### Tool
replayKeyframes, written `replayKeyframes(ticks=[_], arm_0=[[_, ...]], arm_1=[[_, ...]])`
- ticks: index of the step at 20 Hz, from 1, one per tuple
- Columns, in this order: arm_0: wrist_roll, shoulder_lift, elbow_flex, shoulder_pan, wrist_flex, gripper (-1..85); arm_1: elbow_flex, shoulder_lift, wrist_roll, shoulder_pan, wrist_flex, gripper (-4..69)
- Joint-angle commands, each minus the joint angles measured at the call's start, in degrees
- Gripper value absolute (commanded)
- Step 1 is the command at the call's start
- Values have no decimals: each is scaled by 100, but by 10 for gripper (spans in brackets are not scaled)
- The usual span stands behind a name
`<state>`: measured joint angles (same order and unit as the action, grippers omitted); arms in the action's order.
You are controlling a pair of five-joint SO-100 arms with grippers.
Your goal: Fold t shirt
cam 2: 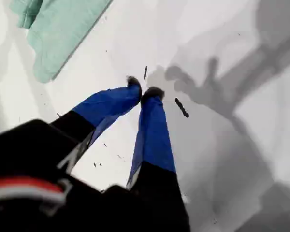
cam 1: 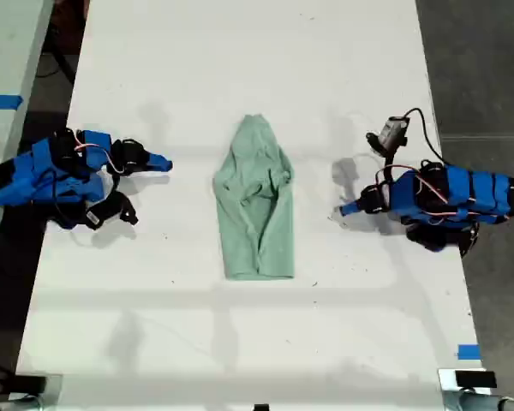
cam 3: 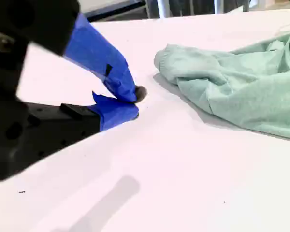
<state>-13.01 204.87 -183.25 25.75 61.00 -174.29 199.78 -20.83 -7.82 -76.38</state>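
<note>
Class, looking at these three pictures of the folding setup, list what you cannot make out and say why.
- The t shirt: its underside and folded-under parts are hidden by its own cloth in the exterior view.
- The t shirt is cut off by the picture edge in both wrist views.
- The small dark marks on the table are too small to identify.

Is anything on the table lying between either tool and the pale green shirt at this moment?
Nothing visible. In the exterior view, only bare white table separates each blue tool from the wrinkled pale mint-green t shirt. My first tool and my second tool both sit closed near the cloth, touching nothing.
</note>
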Motion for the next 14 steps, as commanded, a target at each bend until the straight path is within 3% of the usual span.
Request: replayKeyframes(ticks=[1,5,8,11,14], arm_0=[[-26,35,-53,53,-35,5],[-44,35,-35,53,-35,32],[-176,53,-9,-123,-44,-1],[826,-44,360,-826,-413,-1],[1538,-3182,1960,-1626,-1204,-1]], arm_1=[[-378,18,316,176,-26,14],[-378,9,325,176,-26,14],[-369,44,527,158,-18,-14],[431,-316,1187,466,-492,-29],[2426,-3401,1617,703,-272,-24]])
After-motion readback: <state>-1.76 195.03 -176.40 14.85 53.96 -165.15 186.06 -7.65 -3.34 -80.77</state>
